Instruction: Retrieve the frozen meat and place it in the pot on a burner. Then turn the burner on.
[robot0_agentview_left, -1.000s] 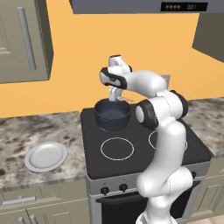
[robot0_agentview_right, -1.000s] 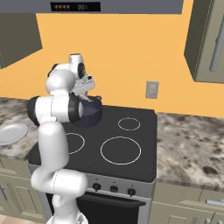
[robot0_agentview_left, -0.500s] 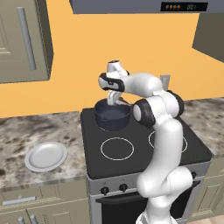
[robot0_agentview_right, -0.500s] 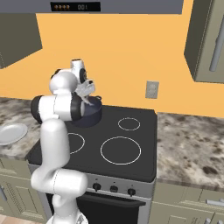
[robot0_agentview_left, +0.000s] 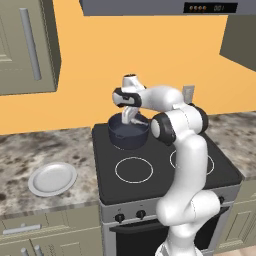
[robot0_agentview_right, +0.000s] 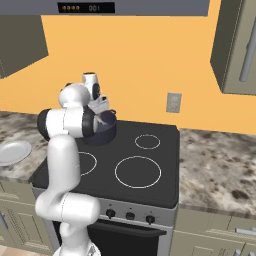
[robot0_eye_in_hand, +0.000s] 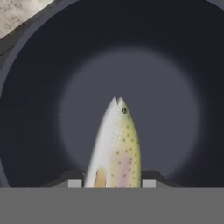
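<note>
The dark blue-grey pot (robot0_agentview_left: 128, 136) stands on the back left burner of the stove, also seen as the pot (robot0_agentview_right: 103, 133) from the right base. My gripper (robot0_agentview_left: 128, 118) hangs just over its opening, pointing down, shut on the frozen meat (robot0_eye_in_hand: 116, 144). This is a pale, spotted fish held around its middle between the fingertips. In the hand view the gripper (robot0_eye_in_hand: 112, 183) looks straight into the pot (robot0_eye_in_hand: 175, 65), and the fish's head points at the pot's floor. From the right base view the gripper (robot0_agentview_right: 102, 116) sits at the pot's rim.
A white plate (robot0_agentview_left: 52, 178) lies on the speckled counter left of the stove, also seen as the plate (robot0_agentview_right: 12, 152) from the right. Stove knobs (robot0_agentview_left: 120, 217) line the front panel. Three other burner rings are bare. Cabinets and a range hood hang overhead.
The hand has sunk slightly toward the pot with the fish still in its grip. Pot and plate have not moved.
</note>
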